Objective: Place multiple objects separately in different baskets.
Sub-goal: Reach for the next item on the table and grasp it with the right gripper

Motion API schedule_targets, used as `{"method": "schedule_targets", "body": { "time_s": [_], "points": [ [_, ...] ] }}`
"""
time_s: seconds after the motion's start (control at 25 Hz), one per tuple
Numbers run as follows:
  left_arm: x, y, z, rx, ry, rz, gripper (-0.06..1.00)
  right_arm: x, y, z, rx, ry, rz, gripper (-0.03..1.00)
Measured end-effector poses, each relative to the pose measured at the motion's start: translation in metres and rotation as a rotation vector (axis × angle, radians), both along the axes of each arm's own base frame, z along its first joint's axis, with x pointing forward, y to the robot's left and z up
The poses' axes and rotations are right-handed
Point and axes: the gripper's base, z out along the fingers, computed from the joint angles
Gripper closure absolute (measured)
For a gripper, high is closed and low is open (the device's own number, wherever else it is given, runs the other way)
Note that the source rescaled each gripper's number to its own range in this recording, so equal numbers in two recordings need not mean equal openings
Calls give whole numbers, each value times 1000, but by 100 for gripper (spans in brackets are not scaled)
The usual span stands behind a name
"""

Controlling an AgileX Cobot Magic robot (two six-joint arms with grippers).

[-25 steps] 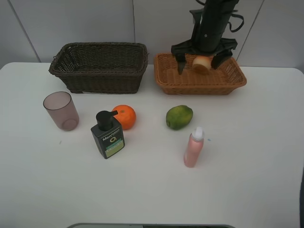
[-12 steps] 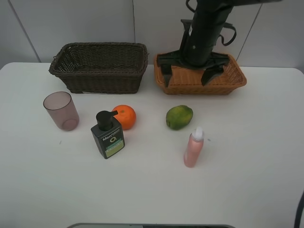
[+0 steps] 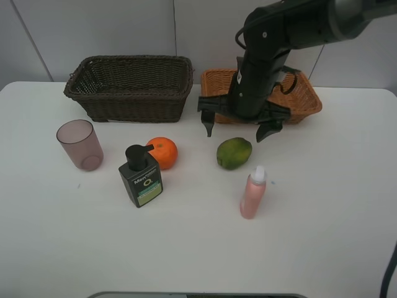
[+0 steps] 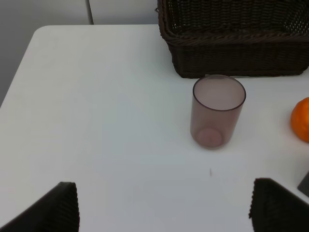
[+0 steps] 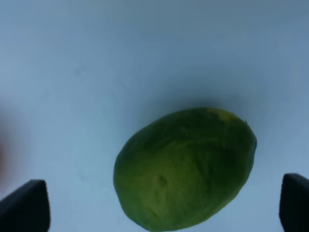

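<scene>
1. High camera: the right gripper hangs over a white table. Its two dark fingers point down and are spread wide, with nothing held between them.
2. A green fruit lies on the table close under this gripper, a little toward the camera. It lies in line with the gap between the fingers and touches neither.
3. A shallow tan basket sits just behind the gripper, and the arm hides part of its inside. A deeper dark basket stands behind the gripper and off to its left, beside the tan one.
4. An orange rests on the table to the gripper's left. A dark pump bottle stands just beside it, nearer the camera.
5. A pink cup stands upright farther left, well apart from the gripper. A slim pink spray bottle stands upright beyond the green fruit, toward the camera.
6. Left wrist camera: the left gripper is open, its two dark fingertips far apart with only bare table between them.
7. The pink cup stands upright ahead of this gripper, well apart from it. The dark basket is just beyond the cup. The orange shows at the frame's edge, beside the cup.
8. Right wrist camera: the right gripper is spread wide. The green fruit lies on the table between the two fingertips, with bare table showing on either side.
</scene>
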Motion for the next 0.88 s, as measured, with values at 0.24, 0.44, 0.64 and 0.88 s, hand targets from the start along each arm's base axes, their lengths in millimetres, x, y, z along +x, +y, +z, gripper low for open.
{"method": "schedule_targets", "body": {
  "time_s": [0.24,0.44,0.64,0.88],
  "points": [
    [0,0,0,0,0,0,3,-1,-1,-8,3,7,-36,-3],
    [0,0,0,0,0,0,3,1,0,-30,-16,45,-47,-3],
    [0,0,0,0,0,0,3,8,-8,-33,-34,26,-77,-3],
    [0,0,0,0,0,0,3,12,-5,-36,-3,-1,-84,-3]
  ]
}}
